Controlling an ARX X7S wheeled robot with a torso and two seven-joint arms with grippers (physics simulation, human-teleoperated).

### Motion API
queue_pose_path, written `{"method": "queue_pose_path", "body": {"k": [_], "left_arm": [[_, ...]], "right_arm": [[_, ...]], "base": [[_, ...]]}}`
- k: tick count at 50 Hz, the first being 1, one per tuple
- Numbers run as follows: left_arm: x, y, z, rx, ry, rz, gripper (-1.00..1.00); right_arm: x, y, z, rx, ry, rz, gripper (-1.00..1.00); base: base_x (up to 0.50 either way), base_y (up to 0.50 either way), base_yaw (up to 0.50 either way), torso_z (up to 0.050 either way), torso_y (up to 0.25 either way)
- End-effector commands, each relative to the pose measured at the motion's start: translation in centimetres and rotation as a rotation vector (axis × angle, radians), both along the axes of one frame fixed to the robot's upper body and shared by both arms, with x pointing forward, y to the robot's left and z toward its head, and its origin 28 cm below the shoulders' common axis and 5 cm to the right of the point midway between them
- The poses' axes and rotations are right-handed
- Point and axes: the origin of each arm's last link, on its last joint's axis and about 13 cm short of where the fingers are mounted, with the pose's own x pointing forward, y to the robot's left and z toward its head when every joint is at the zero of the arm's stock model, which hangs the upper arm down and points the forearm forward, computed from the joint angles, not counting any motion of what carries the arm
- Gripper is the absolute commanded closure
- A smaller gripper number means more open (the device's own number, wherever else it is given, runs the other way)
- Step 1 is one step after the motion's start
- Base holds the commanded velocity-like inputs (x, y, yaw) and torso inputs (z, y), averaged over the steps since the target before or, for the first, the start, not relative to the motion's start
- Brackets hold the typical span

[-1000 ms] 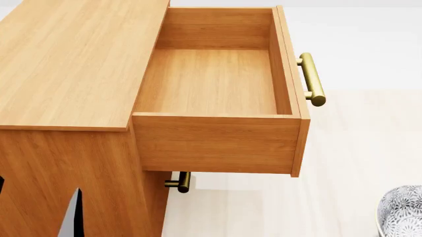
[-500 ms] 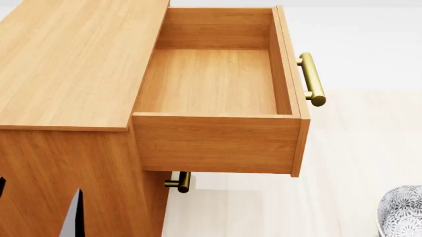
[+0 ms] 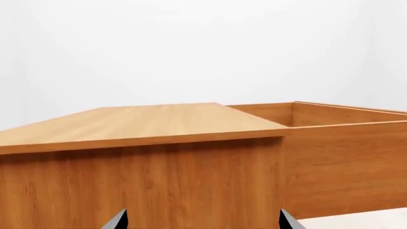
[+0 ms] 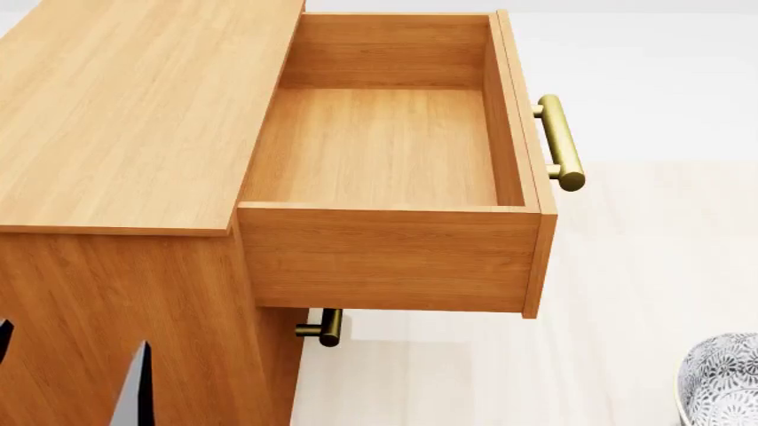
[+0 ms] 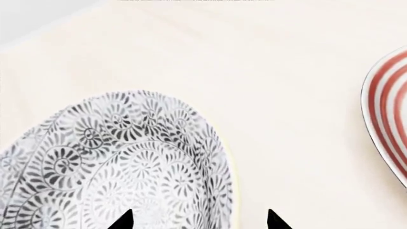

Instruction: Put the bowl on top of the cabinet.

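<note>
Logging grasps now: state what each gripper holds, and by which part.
Nothing is held. The right gripper is open, fingers straddling the bowl rim, not closed. The left gripper is open, facing the cabinet.

No text, label, brand, number or sign can be read in any view. Only plain wood grain is shown on the cabinet (image 4: 130,115), only a black floral pattern on the bowl (image 5: 127,167), and only red rings on the plate (image 5: 388,114).
</note>
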Motion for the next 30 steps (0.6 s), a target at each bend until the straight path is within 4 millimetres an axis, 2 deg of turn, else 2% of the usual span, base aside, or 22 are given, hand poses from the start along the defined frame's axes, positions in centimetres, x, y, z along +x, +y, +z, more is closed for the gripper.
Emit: {"method": "queue_pose_path", "body": {"k": [1,9,10,30], "left_arm": [[0.4,0.4,0.4,-0.016,-0.035,0.084,-1.00],[0.4,0.3,0.2,-0.014,-0.033,0.082,-1.00],[0.4,0.3,0.2,-0.014,-0.033,0.082,-1.00],[0.3,0.2,0.4,-0.014,-0.034,0.080,-1.00]], "right_arm": [[0.6,0.6,-0.7,0.054,-0.024,0.024,-1.00],[0.7,0.7,-1.0,0.062,-0.024,0.024,-1.00],[0.7,0.7,-1.1,0.066,-0.026,0.027,1.00],[0.4,0.9,-1.9,0.087,-0.031,0.020,1.00]], "base": [[0.00,0.00,0.00,0.000,0.000],[0.00,0.00,0.00,0.000,0.000],[0.00,0.00,0.00,0.000,0.000],[0.00,0.00,0.00,0.000,0.000]]}}
